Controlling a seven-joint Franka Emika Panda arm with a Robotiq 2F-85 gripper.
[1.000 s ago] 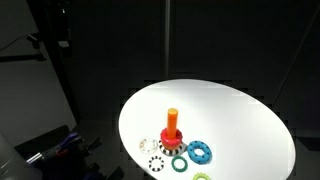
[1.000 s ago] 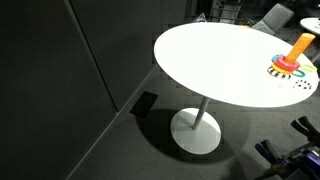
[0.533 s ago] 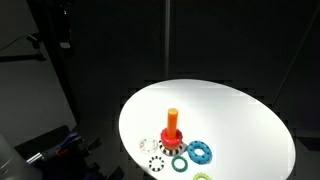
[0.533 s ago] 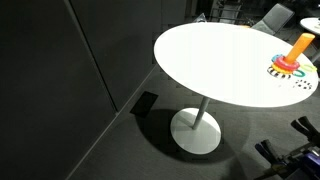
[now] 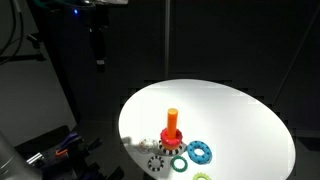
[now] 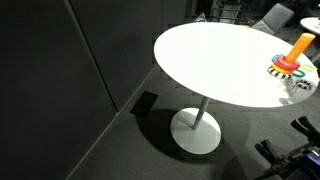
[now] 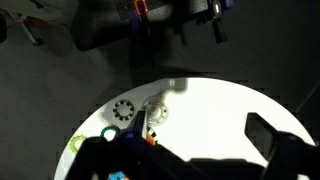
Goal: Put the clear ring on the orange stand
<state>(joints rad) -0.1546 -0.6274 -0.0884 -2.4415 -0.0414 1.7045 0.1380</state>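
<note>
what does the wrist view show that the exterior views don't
Only the wrist view: the dark fingers up close, spread apart, and the clear ring plainly beside the white holed ring. Only an exterior view: the table's pedestal foot and the orange stand at full height. Both: the white table, the holed ring and the green ring.

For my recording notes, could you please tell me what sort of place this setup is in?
Probably a lab or office room: a round white pedestal table on dark carpet, dark partition walls, and what looks like an office chair behind.
</note>
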